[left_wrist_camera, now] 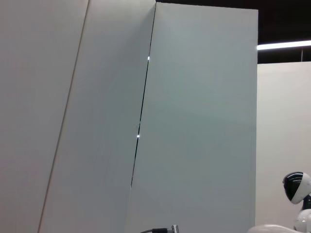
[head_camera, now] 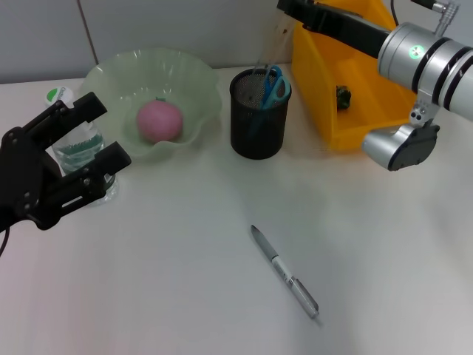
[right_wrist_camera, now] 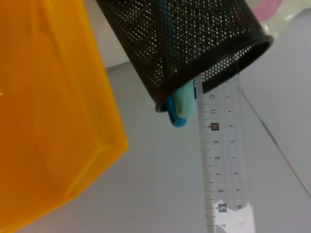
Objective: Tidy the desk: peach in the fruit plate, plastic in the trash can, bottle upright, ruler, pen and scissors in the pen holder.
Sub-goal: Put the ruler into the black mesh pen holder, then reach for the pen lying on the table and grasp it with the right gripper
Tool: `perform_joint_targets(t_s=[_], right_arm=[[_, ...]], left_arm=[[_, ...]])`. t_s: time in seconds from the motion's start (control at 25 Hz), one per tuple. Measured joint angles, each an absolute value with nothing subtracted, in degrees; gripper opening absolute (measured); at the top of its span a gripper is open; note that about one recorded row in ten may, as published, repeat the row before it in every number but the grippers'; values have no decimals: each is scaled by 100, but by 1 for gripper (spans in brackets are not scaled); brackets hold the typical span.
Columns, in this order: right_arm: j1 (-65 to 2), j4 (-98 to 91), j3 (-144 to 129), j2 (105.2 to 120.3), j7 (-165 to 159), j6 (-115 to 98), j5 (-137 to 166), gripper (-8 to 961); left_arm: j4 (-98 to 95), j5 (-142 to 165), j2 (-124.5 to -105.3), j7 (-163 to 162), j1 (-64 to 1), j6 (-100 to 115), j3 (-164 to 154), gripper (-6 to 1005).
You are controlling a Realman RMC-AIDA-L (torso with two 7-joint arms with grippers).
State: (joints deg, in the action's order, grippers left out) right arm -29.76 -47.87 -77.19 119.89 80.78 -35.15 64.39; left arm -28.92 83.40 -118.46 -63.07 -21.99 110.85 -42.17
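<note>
A: Remaining item: pen (head_camera: 285, 273), flat on tabletop (head_camera: 185, 281), well apart from pen holder (head_camera: 259, 113).
B: Left pincer (head_camera: 85, 148) spread beside upright bottle (head_camera: 77, 151); right pincer's state cannot be told. Pen to be gripped mid-barrel, lowered vertically.

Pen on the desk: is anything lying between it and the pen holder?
No. In the head view, only bare desk separates the pen from the pen holder.

bright, even | soft shadows | mild glare (ceiling strip light (left_wrist_camera: 284, 45))
</note>
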Motion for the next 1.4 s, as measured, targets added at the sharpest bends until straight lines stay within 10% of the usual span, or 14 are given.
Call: perform_joint_targets(t_s=[0.92,1.4], right_arm=[[-2684,-5044,-8098,11988,8190,-3675,5373,518],[-2560,-4803,-9006,11982,7018,-6353,-105,546]], left_arm=[[-2901,8183,-11847,-6293,-2118,11233,-4222,805],[-2840,8145,-11859,-6314,-2183,11181,-4203,806]])
